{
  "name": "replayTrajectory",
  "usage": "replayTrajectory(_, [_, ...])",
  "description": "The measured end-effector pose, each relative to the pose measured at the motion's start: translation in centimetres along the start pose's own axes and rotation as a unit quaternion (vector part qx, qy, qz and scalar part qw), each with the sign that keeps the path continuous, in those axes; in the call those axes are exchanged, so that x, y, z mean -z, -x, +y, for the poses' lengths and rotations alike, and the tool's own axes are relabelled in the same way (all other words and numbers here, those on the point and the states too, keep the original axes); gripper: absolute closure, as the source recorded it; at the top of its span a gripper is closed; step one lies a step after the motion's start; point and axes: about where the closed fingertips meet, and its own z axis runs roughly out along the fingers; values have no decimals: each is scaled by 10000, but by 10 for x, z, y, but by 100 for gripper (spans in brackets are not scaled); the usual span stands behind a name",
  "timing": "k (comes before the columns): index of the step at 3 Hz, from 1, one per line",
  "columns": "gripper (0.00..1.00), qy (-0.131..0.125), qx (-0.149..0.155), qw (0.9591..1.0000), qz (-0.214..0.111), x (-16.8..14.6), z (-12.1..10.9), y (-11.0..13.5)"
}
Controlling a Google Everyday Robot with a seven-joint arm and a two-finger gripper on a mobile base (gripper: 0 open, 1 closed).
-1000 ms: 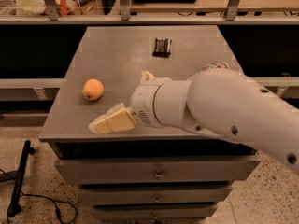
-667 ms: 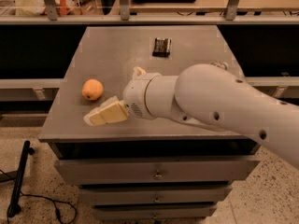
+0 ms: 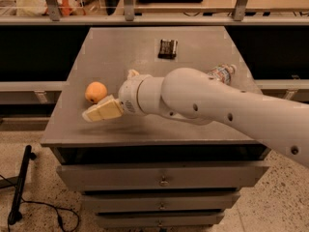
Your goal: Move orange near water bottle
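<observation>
We see the small round orange-yellow orange resting on the left part of the flat grey metal table, some way back from the front edge. The robot's white gripper hangs low over the table just to the right of the fruit. It is carried by a thick white rounded arm that reaches in from the lower right. We make out its two cream-coloured fingers standing apart. One broad wedge-shaped finger lies just in front of the orange and points left, while only the tip of the other shows above the wrist, behind it. The orange sits just beside the near finger, at the mouth of the gap; we cannot tell whether they touch. The clear crinkled plastic water bottle, with its white cap and a reddish-blue label band, lies well apart from the orange on the right side of the table, mostly hidden behind the arm. A small black rectangular packet lies toward the back of the table, apart from both. Below the tabletop we see grey metal drawers.
</observation>
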Motion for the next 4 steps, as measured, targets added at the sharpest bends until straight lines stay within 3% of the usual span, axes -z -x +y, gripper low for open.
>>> replayTrajectory(1, [0, 2, -72, 9999, -99, -19, -9, 2])
replayTrajectory(2, [0, 83, -126, 9995, -285, -18, -13, 20])
replayTrajectory(4, [0, 515, -304, 9982, -75, -20, 3, 8])
